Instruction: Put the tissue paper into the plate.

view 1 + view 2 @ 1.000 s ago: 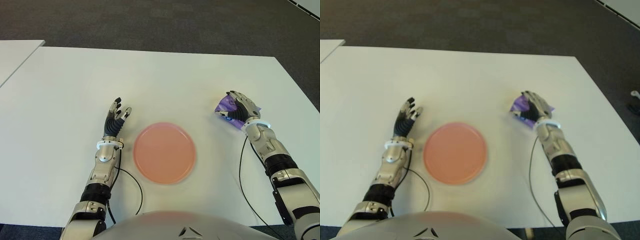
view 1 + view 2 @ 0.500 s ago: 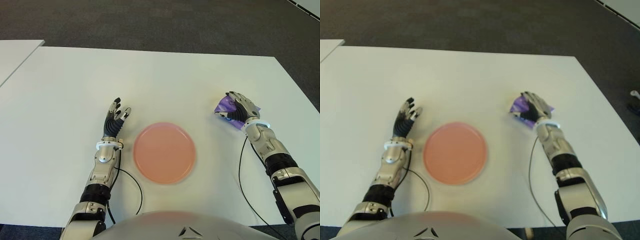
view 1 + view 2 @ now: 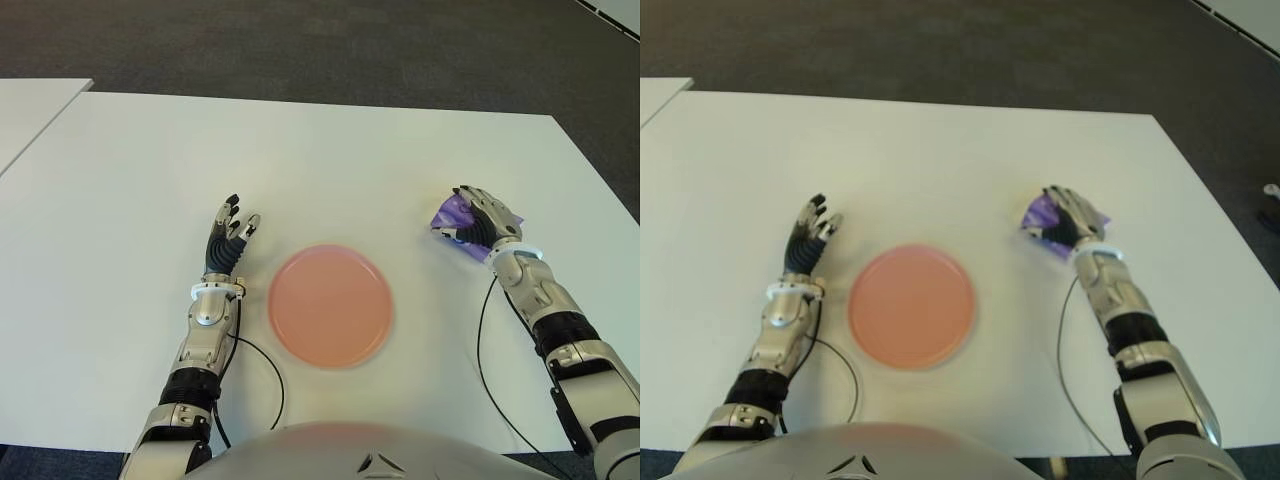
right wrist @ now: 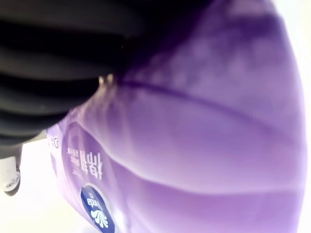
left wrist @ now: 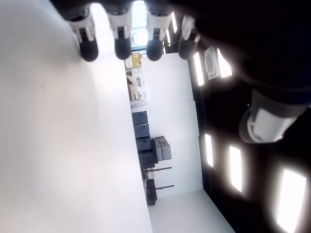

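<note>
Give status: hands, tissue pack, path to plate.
Right hand open over the purple tissue pack, on the table. Left hand open, idle left of the pink plate. Nothing between pack and plate.

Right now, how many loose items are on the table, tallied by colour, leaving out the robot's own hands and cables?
Pink: 1, the plate, bare, between the two hands.
Purple: 1, the tissue paper pack, under the right hand, to the right of the plate.
Total: 2.
The left hand shows left of the plate, holding nothing.
</note>
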Available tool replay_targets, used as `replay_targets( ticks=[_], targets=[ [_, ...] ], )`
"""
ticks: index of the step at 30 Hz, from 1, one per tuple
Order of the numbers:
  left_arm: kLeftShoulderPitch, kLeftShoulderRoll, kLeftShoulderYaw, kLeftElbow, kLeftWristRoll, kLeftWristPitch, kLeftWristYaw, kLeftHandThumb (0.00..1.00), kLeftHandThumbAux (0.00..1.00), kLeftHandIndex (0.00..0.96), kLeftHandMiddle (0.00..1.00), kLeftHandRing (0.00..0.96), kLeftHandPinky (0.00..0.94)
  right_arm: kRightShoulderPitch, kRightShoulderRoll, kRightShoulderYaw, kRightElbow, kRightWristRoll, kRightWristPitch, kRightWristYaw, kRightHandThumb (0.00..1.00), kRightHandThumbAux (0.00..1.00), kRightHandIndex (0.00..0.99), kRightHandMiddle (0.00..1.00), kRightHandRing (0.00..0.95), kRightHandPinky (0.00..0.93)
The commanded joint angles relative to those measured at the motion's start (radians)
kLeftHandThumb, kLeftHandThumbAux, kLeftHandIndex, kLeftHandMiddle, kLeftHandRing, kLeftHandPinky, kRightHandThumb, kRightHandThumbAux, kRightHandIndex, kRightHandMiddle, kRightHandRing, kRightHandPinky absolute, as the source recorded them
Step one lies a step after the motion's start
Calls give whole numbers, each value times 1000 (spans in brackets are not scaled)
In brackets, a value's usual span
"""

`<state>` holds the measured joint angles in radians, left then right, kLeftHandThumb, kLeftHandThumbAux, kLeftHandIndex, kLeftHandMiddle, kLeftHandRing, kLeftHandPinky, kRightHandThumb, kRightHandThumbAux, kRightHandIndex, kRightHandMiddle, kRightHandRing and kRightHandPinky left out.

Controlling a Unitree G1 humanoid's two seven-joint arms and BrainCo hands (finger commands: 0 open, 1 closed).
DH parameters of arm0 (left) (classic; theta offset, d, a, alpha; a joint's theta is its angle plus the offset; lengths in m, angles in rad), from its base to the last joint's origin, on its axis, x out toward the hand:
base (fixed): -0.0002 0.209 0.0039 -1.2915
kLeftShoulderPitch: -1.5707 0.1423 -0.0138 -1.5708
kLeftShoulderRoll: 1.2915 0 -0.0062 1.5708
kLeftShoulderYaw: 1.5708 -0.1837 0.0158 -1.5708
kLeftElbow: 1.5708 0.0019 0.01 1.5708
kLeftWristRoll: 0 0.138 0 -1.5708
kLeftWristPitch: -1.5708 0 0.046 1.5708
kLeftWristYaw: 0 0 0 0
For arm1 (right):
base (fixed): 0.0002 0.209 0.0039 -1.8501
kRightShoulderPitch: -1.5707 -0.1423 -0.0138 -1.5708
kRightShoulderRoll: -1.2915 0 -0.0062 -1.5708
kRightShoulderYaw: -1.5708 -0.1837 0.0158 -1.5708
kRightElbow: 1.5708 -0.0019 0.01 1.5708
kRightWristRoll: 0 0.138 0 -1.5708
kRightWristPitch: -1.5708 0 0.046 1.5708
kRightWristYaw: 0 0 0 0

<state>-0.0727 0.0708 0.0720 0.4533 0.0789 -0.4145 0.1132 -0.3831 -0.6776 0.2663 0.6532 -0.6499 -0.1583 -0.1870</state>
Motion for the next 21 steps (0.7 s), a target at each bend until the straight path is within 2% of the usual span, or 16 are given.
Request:
replay_targets(
  ticks=[1,9,13,16,21],
  targets=[
    [7,3,5,6,4,16,10,0,492,0,0,0,0,75,-26,4,-27,-18,15,6,0,454,0,0,0,0],
    [11,2,5,2,1,16,8,0,493,0,0,0,0,151,-66,-39,-139,-32,37,-48,0,460,0,0,0,0],
    [13,2,4,0,1,16,7,0,494,0,0,0,0,235,-108,-101,-263,-18,41,-53,0,475,0,0,0,0],
    [13,2,4,0,0,13,5,0,494,0,0,0,0,331,-145,-182,-402,-3,51,-41,0,488,0,0,0,0],
    [15,3,1,0,2,10,2,0,491,0,0,0,0,384,-138,-237,-485,-17,54,-59,0,504,0,0,0,0]
  ],
)
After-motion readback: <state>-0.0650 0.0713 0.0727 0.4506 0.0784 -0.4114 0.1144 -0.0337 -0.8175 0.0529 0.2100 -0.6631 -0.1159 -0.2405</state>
